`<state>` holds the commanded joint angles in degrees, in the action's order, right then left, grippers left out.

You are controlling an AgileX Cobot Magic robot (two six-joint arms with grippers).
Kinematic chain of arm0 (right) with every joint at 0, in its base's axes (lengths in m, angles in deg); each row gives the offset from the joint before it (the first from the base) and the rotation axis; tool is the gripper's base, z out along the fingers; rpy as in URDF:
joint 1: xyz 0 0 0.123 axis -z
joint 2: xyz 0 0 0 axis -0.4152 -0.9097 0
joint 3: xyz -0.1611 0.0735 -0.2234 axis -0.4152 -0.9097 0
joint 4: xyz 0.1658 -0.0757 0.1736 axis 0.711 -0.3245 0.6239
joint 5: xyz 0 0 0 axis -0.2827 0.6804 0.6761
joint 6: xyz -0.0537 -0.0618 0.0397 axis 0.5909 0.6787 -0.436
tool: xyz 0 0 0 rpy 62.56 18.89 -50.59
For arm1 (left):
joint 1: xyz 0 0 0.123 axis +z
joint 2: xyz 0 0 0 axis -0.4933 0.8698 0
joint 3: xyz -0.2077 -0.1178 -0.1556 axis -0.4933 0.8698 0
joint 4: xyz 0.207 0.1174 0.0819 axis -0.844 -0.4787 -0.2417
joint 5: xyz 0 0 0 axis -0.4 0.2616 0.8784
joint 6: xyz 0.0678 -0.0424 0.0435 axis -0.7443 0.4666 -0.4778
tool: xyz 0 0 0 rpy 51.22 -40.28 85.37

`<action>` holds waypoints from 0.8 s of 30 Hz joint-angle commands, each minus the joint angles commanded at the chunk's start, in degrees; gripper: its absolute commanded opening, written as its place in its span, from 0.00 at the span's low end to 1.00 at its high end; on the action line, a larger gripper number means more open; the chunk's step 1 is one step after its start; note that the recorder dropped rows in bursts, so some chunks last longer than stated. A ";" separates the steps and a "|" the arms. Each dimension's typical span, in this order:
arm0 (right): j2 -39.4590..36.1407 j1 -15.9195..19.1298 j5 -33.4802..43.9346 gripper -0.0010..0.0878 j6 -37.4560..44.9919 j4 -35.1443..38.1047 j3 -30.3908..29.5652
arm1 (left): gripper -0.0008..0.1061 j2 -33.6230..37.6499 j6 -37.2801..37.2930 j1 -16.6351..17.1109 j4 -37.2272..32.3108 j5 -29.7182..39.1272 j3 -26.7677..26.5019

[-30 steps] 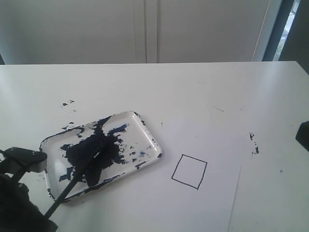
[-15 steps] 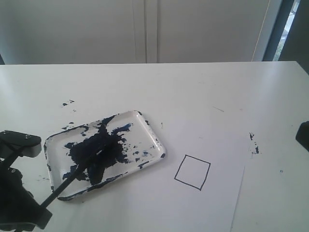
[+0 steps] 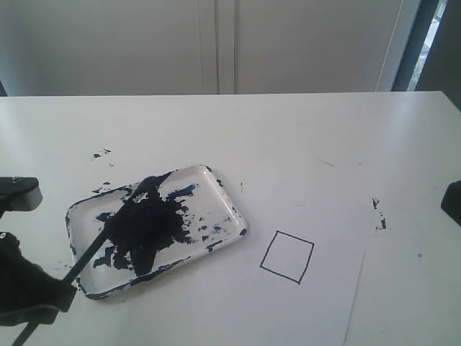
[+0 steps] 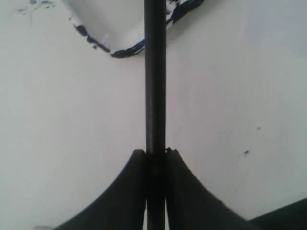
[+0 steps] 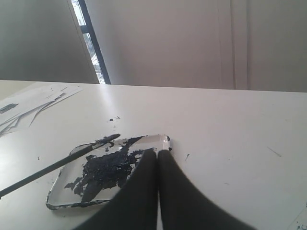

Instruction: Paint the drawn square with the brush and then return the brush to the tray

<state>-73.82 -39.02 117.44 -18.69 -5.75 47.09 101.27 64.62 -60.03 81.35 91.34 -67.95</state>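
Observation:
The white tray (image 3: 225,201), smeared with dark navy paint, lies left of centre on the table. The long black brush (image 3: 108,231) slants up from lower left, its dark tip (image 3: 146,184) raised over the tray's far side. My left gripper (image 4: 155,152) is shut on the brush handle (image 4: 155,76), down at the bottom left of the exterior view (image 3: 43,299). The drawn square (image 3: 287,256) on the white paper is unpainted. My right gripper (image 5: 158,152) is shut and holds nothing; the tray (image 5: 162,140) and brush (image 5: 57,164) lie beyond it.
Dark paint specks mark the table (image 3: 288,137) left of the tray (image 3: 101,153) and near the paper's right side (image 3: 379,215). A dark part of the right arm (image 3: 452,202) shows at the right edge. Loose papers (image 5: 29,103) lie far off in the right wrist view.
The left gripper has drawn back to the left and lifted the brush; its tip rose out of the paint blotch toward the tray's far side. The tray shifted slightly early on.

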 joint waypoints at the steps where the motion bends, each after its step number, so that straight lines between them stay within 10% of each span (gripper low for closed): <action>1: 0.00 0.00 0.00 0.01 0.00 0.00 0.00 | 0.01 -0.01 -0.47 0.00 1.04 -0.73 0.10; 11: 0.00 0.00 0.00 0.01 0.00 0.00 0.00 | 0.01 -0.01 -0.39 -0.50 8.92 -8.65 5.85; 24: 0.00 0.00 0.53 0.01 0.00 0.00 0.00 | 0.01 1.16 7.64 -16.58 14.93 -33.19 10.30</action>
<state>-73.82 -39.02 117.98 -18.69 -5.75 47.09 102.43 72.26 -76.61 96.28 58.15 -57.65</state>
